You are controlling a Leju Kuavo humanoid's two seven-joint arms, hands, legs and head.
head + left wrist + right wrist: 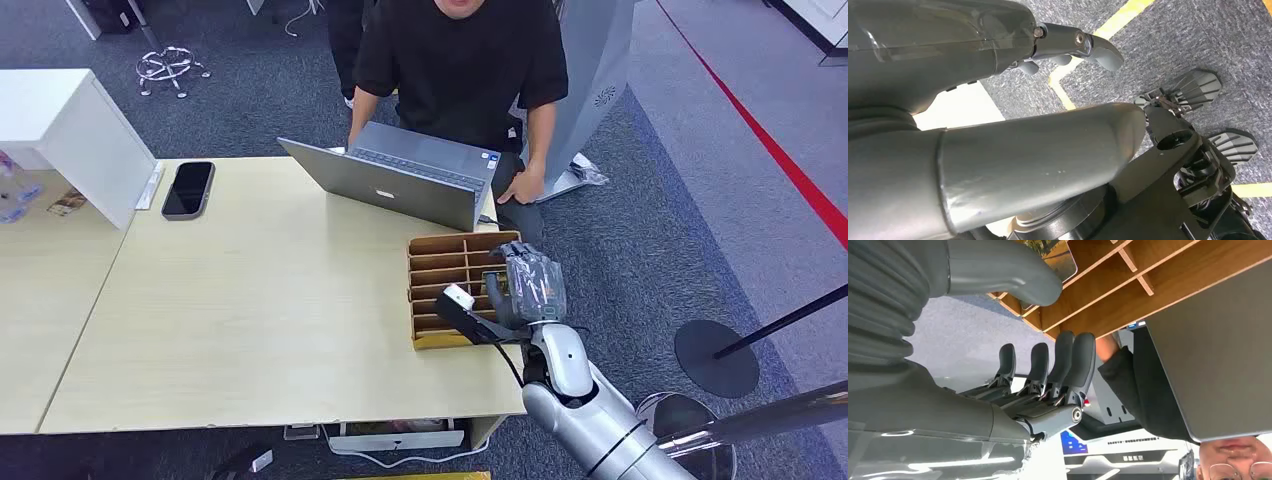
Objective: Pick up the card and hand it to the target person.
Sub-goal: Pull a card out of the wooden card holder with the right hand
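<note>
The right hand (525, 285) hovered over the slotted wooden organizer (440, 262) at the table (260, 320) edge, fingers (1068, 360) spread and holding nothing; the card (1060, 257) stood in a slot beside the thumb; a shallow pinch risked dropping it.

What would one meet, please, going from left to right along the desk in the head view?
White box → phone → laptop → wooden organizer → right robot hand.
</note>
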